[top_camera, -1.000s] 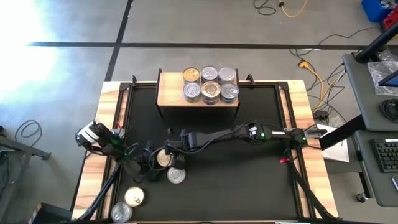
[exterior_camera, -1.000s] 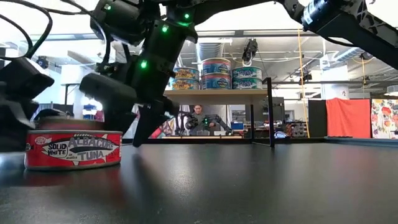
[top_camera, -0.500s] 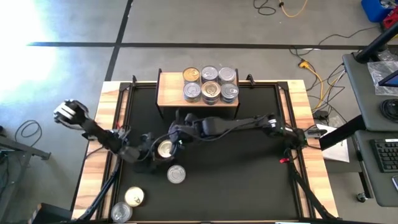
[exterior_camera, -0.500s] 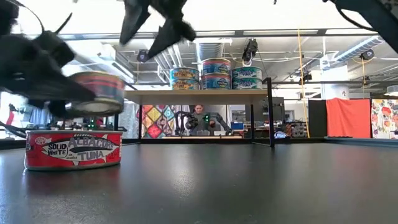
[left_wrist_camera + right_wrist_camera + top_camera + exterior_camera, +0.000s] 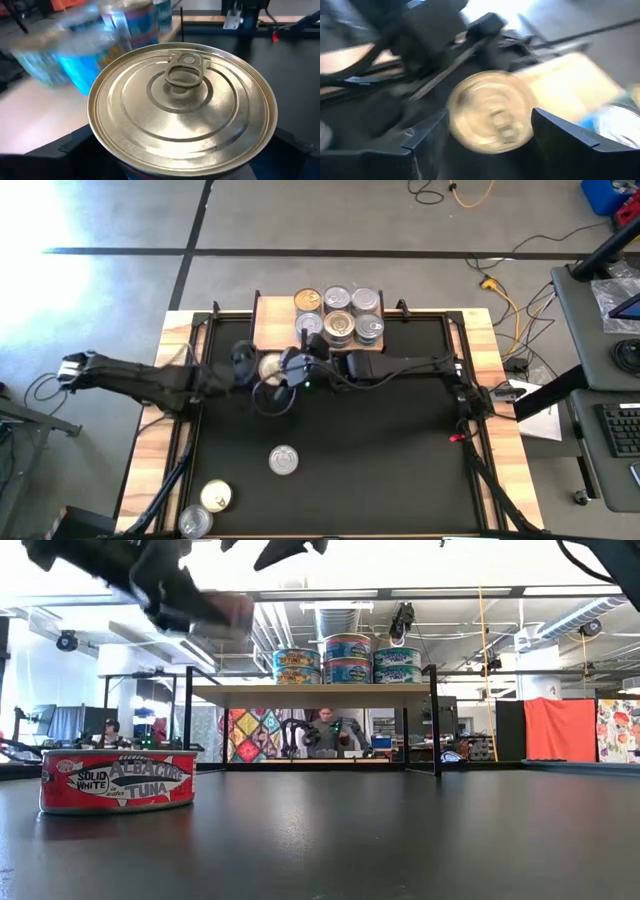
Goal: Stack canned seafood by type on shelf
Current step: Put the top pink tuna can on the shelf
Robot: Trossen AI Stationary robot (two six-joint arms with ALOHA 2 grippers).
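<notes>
A gold-lidded can (image 5: pixel 270 367) (image 5: pixel 182 100) hangs above the table just before the shelf (image 5: pixel 275 330), with my left gripper (image 5: pixel 262 370) shut on it. My right gripper (image 5: pixel 297 366) (image 5: pixel 492 137) stands open right beside it. In the right wrist view its fingers flank the blurred can (image 5: pixel 492 111). Several cans (image 5: pixel 338 315) stand on the shelf's right part, two layers high (image 5: pixel 348 658). A silver-lidded can (image 5: pixel 283 460) stands on its base mid-table; it may be the red tuna can (image 5: pixel 118 780) in the low view. My left gripper pinches the gold-lidded can by its side wall (image 5: pixel 100 150), one finger on each side below the lid's rim. The fingers come nearly level from the table's left. The can is upright, lid up, lifted clear of the table. Whether my right gripper touches the can I cannot tell: its wrist view is blurred.
Two more cans (image 5: pixel 217 497) (image 5: pixel 195 520) sit at the table's near left corner. The shelf's left part (image 5: pixel 268 320) is bare wood. The table has a black frame. Bare black tabletop spreads over the right half (image 5: pixel 400 460).
My left gripper has taken the gold-lidded can off the table and carried it up and toward the far edge, up to the shelf. My right gripper has also risen and gone toward the far edge alongside it. The silver-lidded can has stayed in place.
</notes>
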